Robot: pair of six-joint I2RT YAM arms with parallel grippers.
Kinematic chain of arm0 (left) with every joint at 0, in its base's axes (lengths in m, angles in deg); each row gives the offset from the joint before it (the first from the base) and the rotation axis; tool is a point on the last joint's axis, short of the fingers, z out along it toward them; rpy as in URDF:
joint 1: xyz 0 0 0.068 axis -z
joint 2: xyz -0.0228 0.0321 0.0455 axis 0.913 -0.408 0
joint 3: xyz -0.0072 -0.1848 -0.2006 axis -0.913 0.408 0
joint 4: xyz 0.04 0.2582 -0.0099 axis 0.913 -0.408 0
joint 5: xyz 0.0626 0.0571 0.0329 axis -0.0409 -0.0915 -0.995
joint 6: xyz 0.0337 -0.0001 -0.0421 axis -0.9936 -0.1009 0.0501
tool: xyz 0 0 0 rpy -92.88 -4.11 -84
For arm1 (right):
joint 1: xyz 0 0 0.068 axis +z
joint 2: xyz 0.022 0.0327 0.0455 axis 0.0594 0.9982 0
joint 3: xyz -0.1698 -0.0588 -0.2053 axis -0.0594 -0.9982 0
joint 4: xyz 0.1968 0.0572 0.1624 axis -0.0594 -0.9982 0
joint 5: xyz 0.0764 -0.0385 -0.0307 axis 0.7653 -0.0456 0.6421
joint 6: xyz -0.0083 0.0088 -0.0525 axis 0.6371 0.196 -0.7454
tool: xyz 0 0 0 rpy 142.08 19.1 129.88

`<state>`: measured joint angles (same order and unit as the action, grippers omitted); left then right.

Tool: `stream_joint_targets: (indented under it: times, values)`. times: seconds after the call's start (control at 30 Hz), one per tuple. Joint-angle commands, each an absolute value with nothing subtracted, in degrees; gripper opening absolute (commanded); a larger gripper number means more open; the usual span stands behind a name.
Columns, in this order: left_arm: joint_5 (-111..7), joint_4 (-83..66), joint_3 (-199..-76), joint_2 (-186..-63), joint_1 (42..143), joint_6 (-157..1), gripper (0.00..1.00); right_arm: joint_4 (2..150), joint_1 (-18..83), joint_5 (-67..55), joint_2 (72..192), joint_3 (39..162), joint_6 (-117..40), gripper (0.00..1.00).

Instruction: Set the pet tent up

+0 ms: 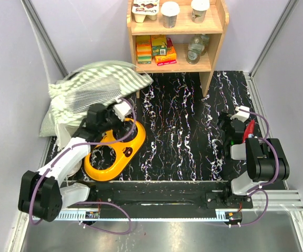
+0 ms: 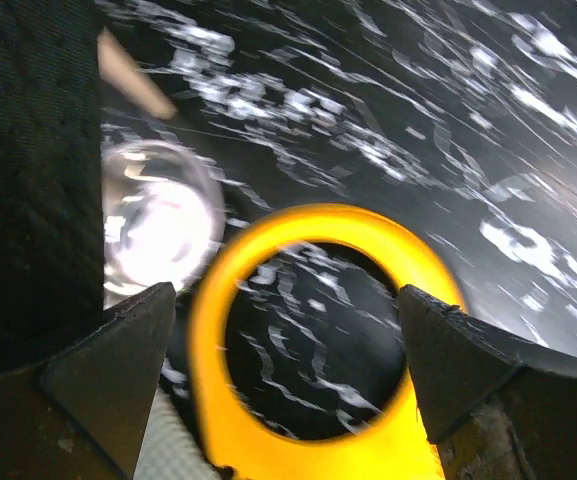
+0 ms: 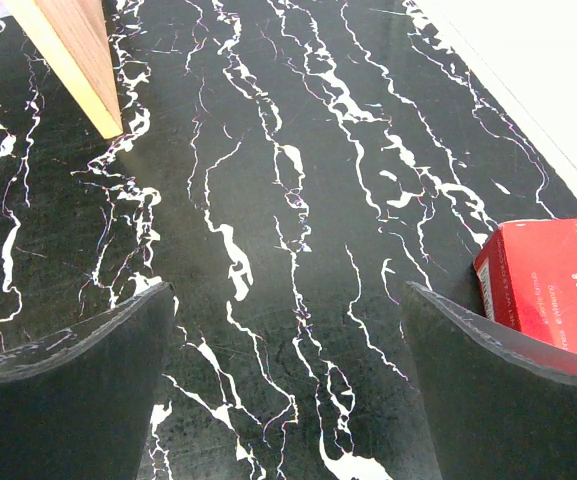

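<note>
Left claw point(image 1: 123, 112) beside pet tent point(image 1: 97, 80), long axis left-right

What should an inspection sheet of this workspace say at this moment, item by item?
Surface: black marble-pattern table.
Job's things: pet tent crumpled at far left, not set up.
Clutter: yellow bowl holder; red box near the right arm.
Grippers: left gripper open over the holder; right gripper open, empty.
Cables: purple cables along both arms.
Surroundings: stocked wooden shelf; pale walls.
</note>
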<state>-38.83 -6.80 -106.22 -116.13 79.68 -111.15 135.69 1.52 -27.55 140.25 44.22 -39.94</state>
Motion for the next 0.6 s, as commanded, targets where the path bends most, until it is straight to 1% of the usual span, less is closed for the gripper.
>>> stream_joint_targets:
  times: [0.0,0.07,0.17,0.2,0.23,0.3,0.33,0.4,0.47,0.5,0.57]
  values:
    - [-39.1,-32.5,-112.1,-113.0,86.4,-121.7,0.96,138.2,1.6,-27.8,140.4,45.6,-40.7,0.99]
    - [-37.0,-38.9,-116.0,-111.5,86.4,-121.4,0.96,138.7,1.6,-27.7,140.3,45.4,-40.7,0.99]
    - [-35.5,-47.9,-119.5,-110.0,86.5,-122.0,0.95,140.2,2.3,-19.5,137.5,43.5,-44.2,0.98]
    - [-35.6,-49.7,-119.6,-109.5,86.6,-122.3,0.95,137.8,3.1,-19.8,134.7,43.4,-44.8,0.98]
    - [-36.0,-50.7,-119.2,-109.2,86.5,-123.0,0.95,132.3,5.6,-20.5,131.2,44.7,-47.5,0.98]
    - [-37.6,-51.1,-117.5,-109.0,86.4,-124.4,0.95,119.1,9.2,-17.2,124.0,50.5,-50.1,0.96]
    - [-38.3,-51.0,-116.8,-109.1,86.5,-124.9,0.95,115.4,9.4,-8.0,120.5,53.3,-49.1,0.96]
    - [-39.6,-50.9,-116.4,-109.8,86.5,-125.4,0.94,112.9,10.7,9.2,115.7,57.9,-48.6,0.95]
    - [-40.2,-50.5,-116.2,-109.8,86.5,-125.4,0.94,109.0,12.4,19.8,113.0,65.2,-46.2,0.96]
    - [-40.4,-50.2,-116.1,-109.6,86.5,-125.4,0.94,104.9,13.6,25.2,112.6,70.8,-45.6,0.96]
    - [-40.6,-49.9,-116.3,-109.2,86.5,-125.4,0.94,94.7,18.1,32.3,114.3,82.5,-48.0,0.95]
